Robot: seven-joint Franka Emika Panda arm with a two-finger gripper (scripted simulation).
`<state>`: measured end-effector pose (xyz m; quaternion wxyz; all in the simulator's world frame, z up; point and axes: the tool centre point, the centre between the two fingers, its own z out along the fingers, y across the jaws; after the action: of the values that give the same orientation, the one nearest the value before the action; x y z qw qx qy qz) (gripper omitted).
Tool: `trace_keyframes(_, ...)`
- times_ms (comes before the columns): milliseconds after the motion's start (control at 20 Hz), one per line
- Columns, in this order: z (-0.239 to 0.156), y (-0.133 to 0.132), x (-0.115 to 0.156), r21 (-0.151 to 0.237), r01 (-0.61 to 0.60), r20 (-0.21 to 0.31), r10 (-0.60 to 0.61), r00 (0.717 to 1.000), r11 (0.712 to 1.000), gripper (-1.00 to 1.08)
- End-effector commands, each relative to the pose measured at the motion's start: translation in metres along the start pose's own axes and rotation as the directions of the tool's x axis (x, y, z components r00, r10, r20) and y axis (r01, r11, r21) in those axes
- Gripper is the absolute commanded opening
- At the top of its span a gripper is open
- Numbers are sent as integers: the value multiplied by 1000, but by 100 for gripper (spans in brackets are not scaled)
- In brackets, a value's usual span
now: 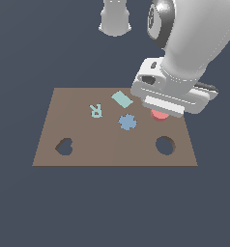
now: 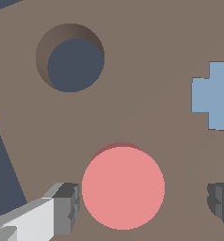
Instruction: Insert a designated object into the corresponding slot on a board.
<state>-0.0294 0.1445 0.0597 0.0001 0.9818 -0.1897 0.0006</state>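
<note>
Wrist view: flat round salmon-red disc (image 2: 123,187) on board (image 2: 147,52), apparently untouched btwn spread claw (image 2: 144,200) fingers.

A simulated scene: flat-shaded brown board (image 1: 112,144) on featureless dark-blue ground.

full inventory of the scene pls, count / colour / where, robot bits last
board: 1, brown, flat on the dark ground, carries all the pieces.
round hole: 1, dark, near the board's front edge, on the exterior view's right.
heart-shaped hole: 1, dark, near the front edge, on the exterior view's left.
disc: 1, salmon-red, flat on the board, between the open fingers, behind the round hole.
gear-like piece: 1, blue, board centre.
rectangle: 1, teal, near the back edge.
R-shaped piece: 1, pale teal, left of the rectangle in the exterior view.
gripper: 1, white and grey, low over the disc, open.
</note>
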Motion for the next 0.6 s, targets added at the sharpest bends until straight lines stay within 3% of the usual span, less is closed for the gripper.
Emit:
trace_keyframes(0, 5, -6, -2, 0, -19, 0, 19, 1000, 1000, 100)
trace_keyframes(550, 15, -11, -3, 0, -32, 1, 32, 999, 999, 100)
